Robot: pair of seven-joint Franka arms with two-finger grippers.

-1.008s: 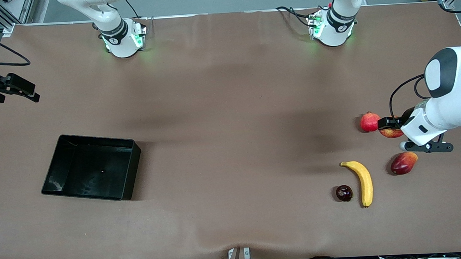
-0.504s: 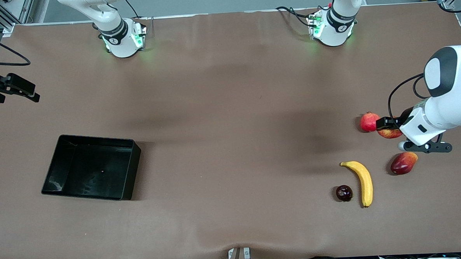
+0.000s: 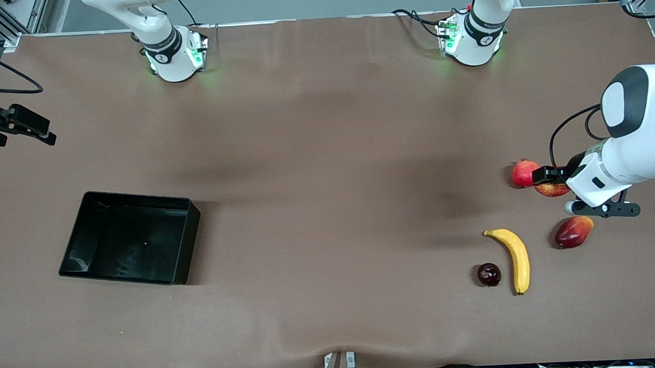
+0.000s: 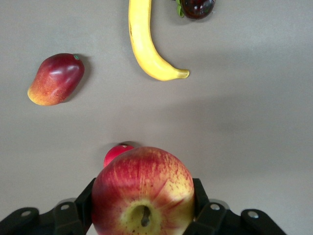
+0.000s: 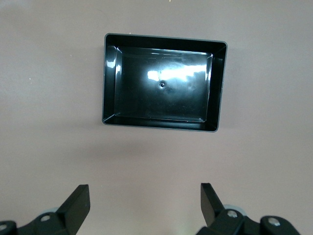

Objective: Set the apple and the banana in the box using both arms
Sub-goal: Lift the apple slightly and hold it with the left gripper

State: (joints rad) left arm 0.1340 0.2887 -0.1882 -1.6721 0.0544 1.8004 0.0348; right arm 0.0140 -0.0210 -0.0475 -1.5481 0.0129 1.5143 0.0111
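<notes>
My left gripper (image 3: 548, 177) (image 4: 143, 196) is shut on the apple (image 3: 552, 189) (image 4: 143, 191), red with yellow patches, its stem dimple facing the wrist camera. It holds the apple well above the table beside a red pomegranate (image 3: 524, 173). The long yellow banana (image 3: 517, 257) (image 4: 145, 46) lies on the table nearer the front camera, apart from the gripper. The black box (image 3: 182, 241) (image 5: 110, 81) sits toward the right arm's end with nothing in it. My right gripper (image 3: 22, 126) (image 5: 144, 205) hangs open and waits high over the table near the box.
A red-orange mango-like fruit (image 3: 574, 232) (image 4: 55, 78) lies beside the banana toward the left arm's end. A small dark fruit (image 3: 489, 274) (image 4: 195, 7) sits next to the banana's near tip. The pomegranate (image 4: 116, 152) peeks out under the apple.
The left gripper with the apple has crept slightly toward the pomegranate. The right arm and the other fruits have not moved.
</notes>
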